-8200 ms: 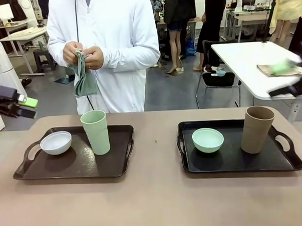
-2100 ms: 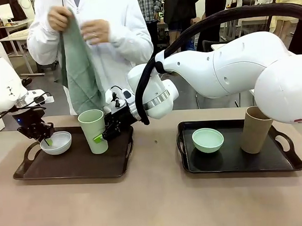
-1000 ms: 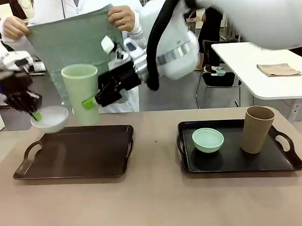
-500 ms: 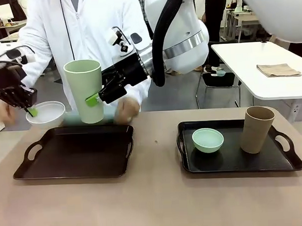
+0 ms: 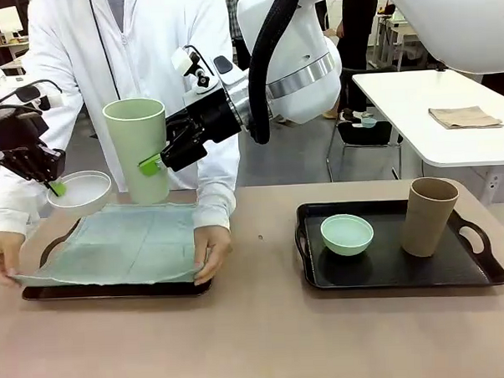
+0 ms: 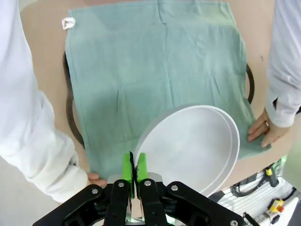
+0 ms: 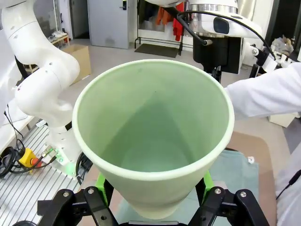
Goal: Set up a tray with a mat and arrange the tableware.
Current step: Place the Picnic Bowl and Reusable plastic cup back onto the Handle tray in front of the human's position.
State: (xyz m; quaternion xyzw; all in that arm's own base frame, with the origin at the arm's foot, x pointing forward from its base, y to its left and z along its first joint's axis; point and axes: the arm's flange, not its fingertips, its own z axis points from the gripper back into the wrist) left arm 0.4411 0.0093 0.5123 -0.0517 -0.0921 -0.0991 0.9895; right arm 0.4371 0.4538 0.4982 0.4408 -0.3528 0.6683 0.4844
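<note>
Bowl & tumbler held aloft over the left tray [image 5: 114, 290] while a person spreads the mat [image 5: 129, 245].
L end effector [image 5: 56, 188] is pinched tight on the white bowl [image 5: 79, 190] at its rim, above the mat's near-left corner. R end effector [image 5: 155, 166] clamps the pale green tumbler [image 5: 138, 148] low on its wall, upright, long axis vertical, just right of the bowl. Mat lies directly below both, so set-down likely goes straight down, w/ the person's hands [image 5: 211, 249] on the near corners.

Sage-green mat [image 5: 121, 245], dark brown tray [image 5: 389, 272], white bowl [image 5: 81, 191], mint bowl [image 5: 347, 233], pale green tumbler [image 5: 137, 148], tan tumbler [image 5: 429, 216].
</note>
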